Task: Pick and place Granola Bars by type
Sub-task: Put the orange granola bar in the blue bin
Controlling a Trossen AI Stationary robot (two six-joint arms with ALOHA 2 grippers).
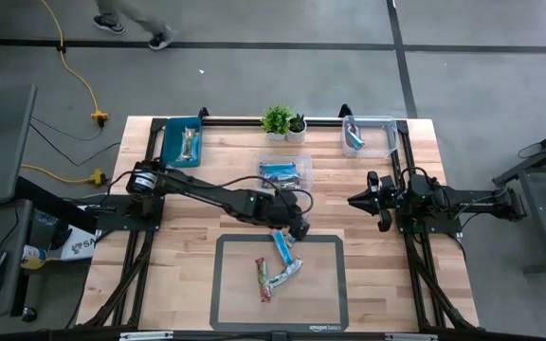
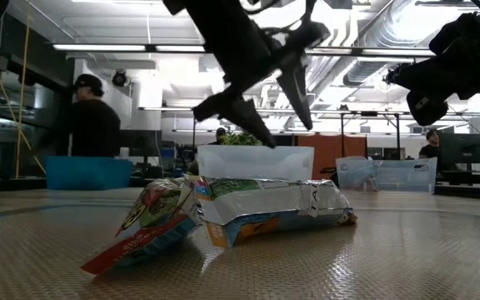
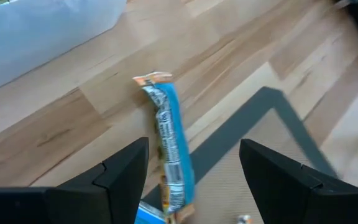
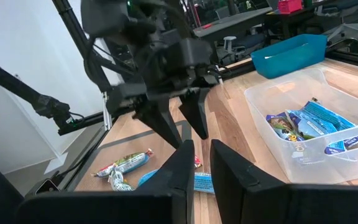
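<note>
Four Granola Bars lie flat at the grey mat [image 1: 226,284]. Two light blue bars lie at the mat's far edge. A green-white bar [image 1: 286,274] [image 2: 265,204] and a red-ended bar [image 1: 263,280] [image 2: 140,229] lie on the mat. My left gripper [image 1: 297,228] [image 3: 194,146] [image 2: 277,112] hangs open just above one blue bar, its fingers pointing down on either side and touching nothing. My right gripper [image 1: 354,201] [image 4: 202,149] waits in the air at the table's right with its fingers nearly together.
A clear tub [image 1: 284,170] [image 4: 309,124] holding blue bars stands at mid-table. A blue bin [image 1: 180,140] holds one bar at the far left, and a clear bin [image 1: 368,134] holds a blue bar at the far right. Small plants [image 1: 282,121] stand between them. People show beyond the table [image 2: 94,117].
</note>
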